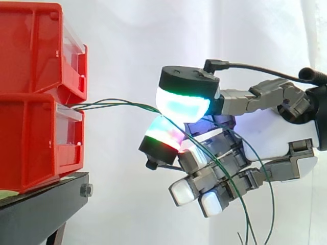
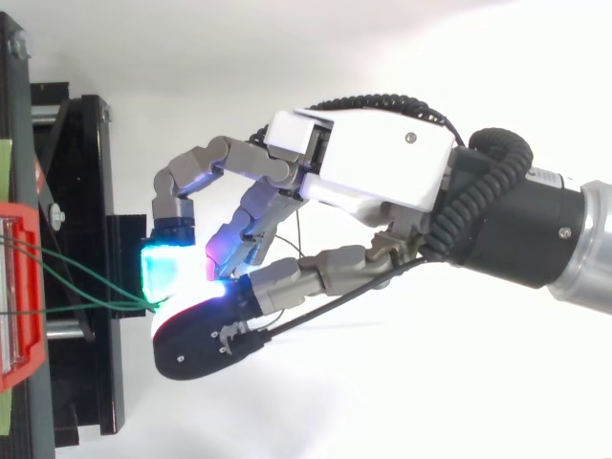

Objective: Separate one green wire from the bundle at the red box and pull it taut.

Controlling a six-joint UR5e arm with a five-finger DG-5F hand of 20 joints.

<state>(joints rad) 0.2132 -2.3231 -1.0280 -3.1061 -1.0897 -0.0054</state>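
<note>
Right of red bins [image 1: 30,132], level with gap between them, green wires [image 1: 102,105] run near level toward hand [image 2: 368,167], long axis bin-to-hand. Two glowing pads [image 1: 183,104] pinch strands where they converge; other fingers curled below, holding nothing. Judgement: pull goes straight away from bins, along wires. Side view shows slack tails dropping in front of fingers. Top view shows strands fanning apart at bin. One strand or several pinched: cannot tell.

White curtain [image 1: 127,46] backdrop, evenly lit; black stand [image 1: 36,212] lower left.
</note>
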